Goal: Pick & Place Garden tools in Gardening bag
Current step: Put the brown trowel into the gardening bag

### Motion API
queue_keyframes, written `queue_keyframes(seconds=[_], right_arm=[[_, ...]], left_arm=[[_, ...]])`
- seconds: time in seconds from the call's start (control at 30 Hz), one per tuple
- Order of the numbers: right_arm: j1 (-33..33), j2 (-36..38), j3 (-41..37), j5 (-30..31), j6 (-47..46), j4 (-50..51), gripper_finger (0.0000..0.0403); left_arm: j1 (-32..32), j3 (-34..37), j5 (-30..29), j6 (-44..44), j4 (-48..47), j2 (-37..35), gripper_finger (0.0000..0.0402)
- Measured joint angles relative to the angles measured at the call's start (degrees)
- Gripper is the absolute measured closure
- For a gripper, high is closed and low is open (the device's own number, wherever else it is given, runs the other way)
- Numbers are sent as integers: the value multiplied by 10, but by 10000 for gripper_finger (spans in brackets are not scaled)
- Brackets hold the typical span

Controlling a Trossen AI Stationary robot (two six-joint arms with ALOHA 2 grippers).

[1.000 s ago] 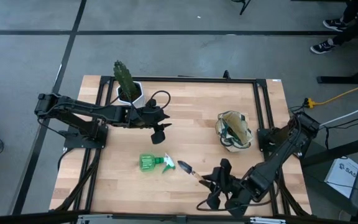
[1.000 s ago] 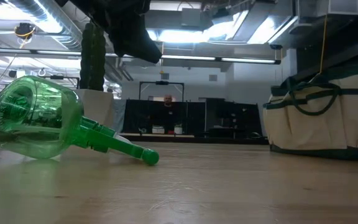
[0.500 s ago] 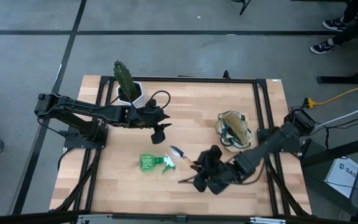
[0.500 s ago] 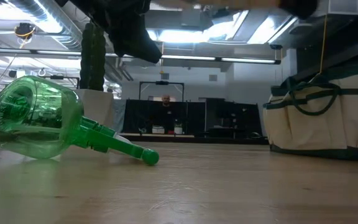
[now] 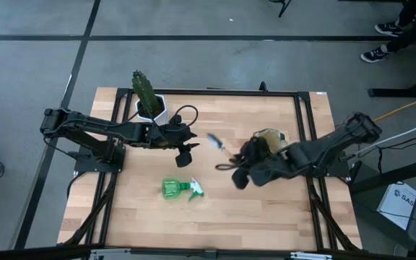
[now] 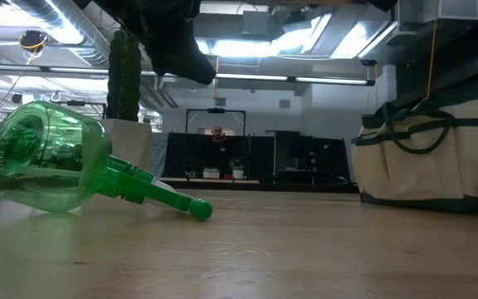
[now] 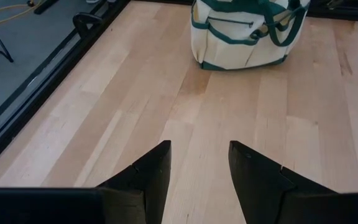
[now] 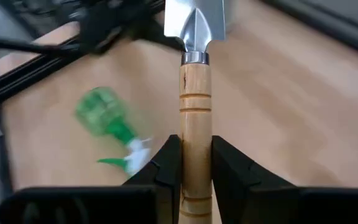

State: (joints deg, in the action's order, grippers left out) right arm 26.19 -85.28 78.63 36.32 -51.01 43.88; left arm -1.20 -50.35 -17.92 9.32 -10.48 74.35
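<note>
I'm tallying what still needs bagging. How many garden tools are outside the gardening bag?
2 in view: the trowel clamped in the right gripper beside the gardening bag, and the spray bottle lying on the table. The bag may hide others.

A light wooden table (image 5: 215,209) with a black frame carries three things: a green spray bottle (image 5: 180,189) lying on its side near the front middle, a cream gardening bag (image 5: 269,151) toward the right, and what seems a cactus in a white pot (image 5: 149,101) at the back left corner
</note>
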Motion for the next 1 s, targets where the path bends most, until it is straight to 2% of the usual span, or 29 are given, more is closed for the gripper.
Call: queue_keyframes(seconds=[0.13, 0.33, 0.67, 1.0], right_arm=[[-6, 38, 0, 37, -13, 38, 340], [-15, 73, 0, 59, -16, 89, 340], [-37, 103, 0, 60, -120, 248, 340], [-37, 148, -1, 41, -152, 311, 340]], left_arm=[[0, 0, 0, 0, 0, 0, 245], [0, 0, 0, 0, 2, 0, 245], [0, 0, 0, 0, 0, 0, 245], [0, 0, 0, 0, 0, 0, 245]])
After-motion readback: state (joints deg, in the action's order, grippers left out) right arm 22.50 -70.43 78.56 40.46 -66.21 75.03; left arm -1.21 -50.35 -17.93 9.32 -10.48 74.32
